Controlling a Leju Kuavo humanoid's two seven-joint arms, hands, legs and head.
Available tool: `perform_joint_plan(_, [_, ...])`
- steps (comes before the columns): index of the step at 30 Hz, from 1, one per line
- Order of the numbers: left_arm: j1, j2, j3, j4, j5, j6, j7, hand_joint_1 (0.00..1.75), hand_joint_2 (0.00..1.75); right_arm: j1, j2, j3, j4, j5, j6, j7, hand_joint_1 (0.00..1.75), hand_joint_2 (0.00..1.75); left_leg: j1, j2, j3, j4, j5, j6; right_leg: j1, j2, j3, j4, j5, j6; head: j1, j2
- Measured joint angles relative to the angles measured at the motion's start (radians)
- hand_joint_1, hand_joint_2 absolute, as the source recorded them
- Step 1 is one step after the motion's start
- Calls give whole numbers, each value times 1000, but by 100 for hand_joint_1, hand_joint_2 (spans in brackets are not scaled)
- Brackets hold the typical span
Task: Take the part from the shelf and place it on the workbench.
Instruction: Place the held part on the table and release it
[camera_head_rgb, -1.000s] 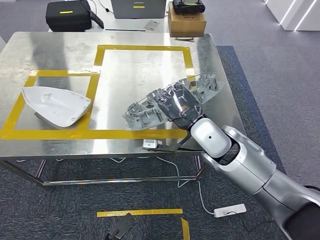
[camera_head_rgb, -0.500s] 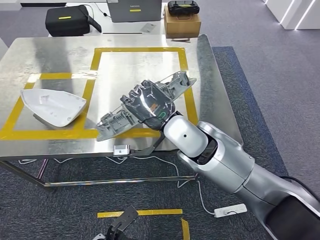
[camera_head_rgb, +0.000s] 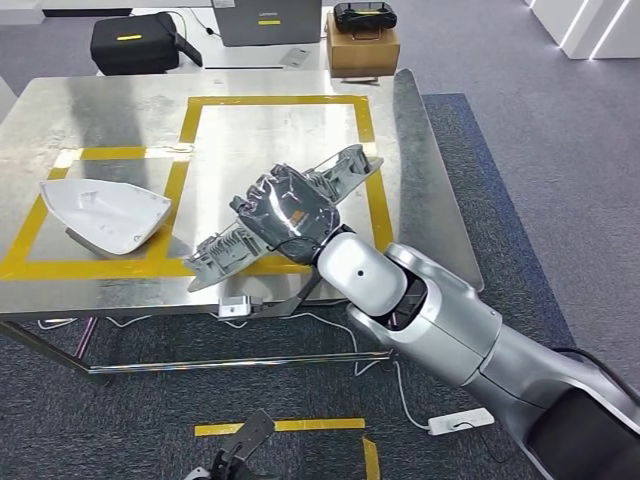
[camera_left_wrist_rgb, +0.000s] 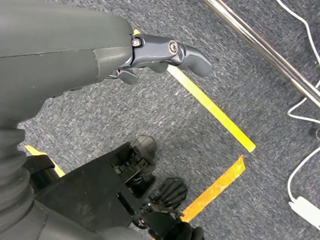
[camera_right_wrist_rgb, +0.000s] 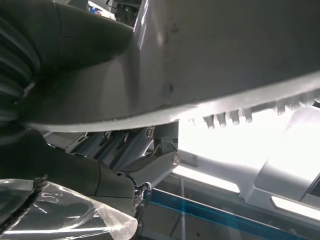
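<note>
On the left of the shiny steel table (camera_head_rgb: 90, 130), a white curved plastic shell (camera_head_rgb: 106, 213) lies inside a yellow-taped square. The left hand (camera_left_wrist_rgb: 166, 52) hangs over grey carpet with its fingers apart, holding nothing. Right of the shell, the long grey ribbed plastic part (camera_head_rgb: 226, 247) sits gripped in the right hand (camera_head_rgb: 290, 210), over the table's near edge and yellow tape.

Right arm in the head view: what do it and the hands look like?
The right arm is silver, built of rounded segments with a pale domed wrist cap and dark gaps at the joints. The right hand has dark grey fingers under clear plastic film. The left hand has a grey ribbed cover and darker fingers.
</note>
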Motion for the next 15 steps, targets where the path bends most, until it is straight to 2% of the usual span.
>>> perform_joint_plan(15, [-2,2,0,0,-1,4,10,0,175,-1,9,24,6,-1,0,0,175,175,0,0,0,0,0,0,0,0,-1,1,0,0,0,0])
